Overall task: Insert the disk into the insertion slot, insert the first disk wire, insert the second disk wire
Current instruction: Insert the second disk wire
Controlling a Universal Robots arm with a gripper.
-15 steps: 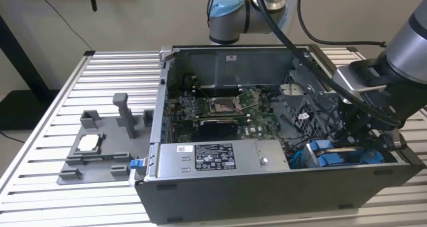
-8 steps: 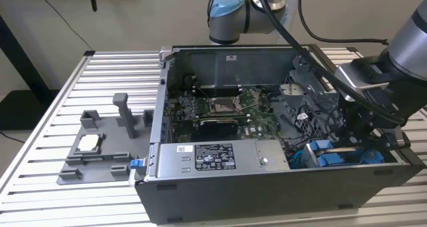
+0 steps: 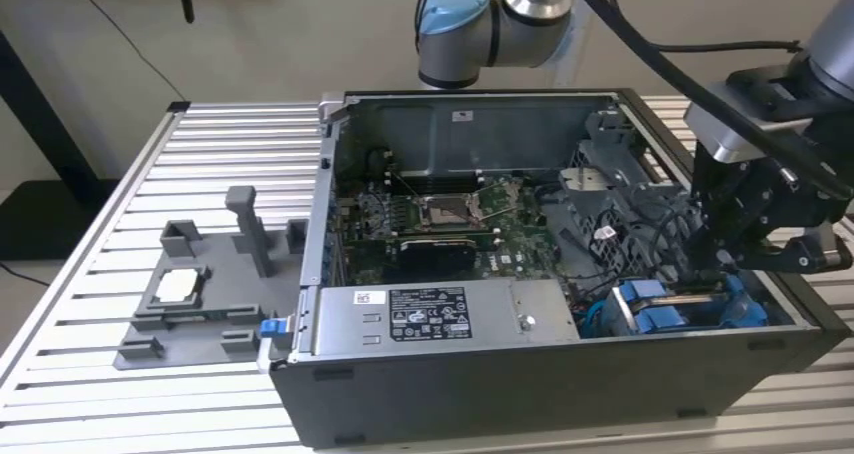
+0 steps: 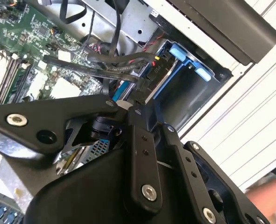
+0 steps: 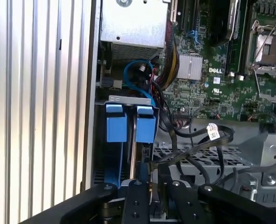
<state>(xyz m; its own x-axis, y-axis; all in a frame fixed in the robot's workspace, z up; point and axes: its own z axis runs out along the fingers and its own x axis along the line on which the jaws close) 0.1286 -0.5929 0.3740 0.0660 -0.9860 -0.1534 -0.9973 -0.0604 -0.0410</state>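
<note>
Sitting in the insertion slot [image 3: 721,319], the disk [image 5: 137,140] stands on edge in its blue carrier, at about four o'clock in the exterior view, in the computer case's [image 3: 534,394] near corner. In the first wrist view its two blue tabs [image 5: 128,122] show side by side, with the slim metal edge of the drive running between them toward the gripper [image 5: 149,184].

The gripper [image 4: 138,95] is down at the drive's end; in the second wrist view its narrow fingers [image 4: 140,154] are drawn close together on a black wire plug [image 4: 152,74] pressed against the drive's end.

Black cables [image 5: 194,144] loop just beside the plug and cross toward the motherboard [image 3: 454,214], which lies at about ten o'clock from the slot. A blue cable [image 5: 138,74] curls beyond the tabs, near the grey power-supply box [image 3: 427,319], which fills the case's near wall at nine o'clock from the slot.

The case wall runs close along the slot's outer side, leaving little room there. Outside the case, the ribbed table [image 3: 227,144] carries a grey fixture [image 3: 200,294] well apart at nine o'clock. A person's hand [image 4: 273,198] shows at the second wrist view's edge.
</note>
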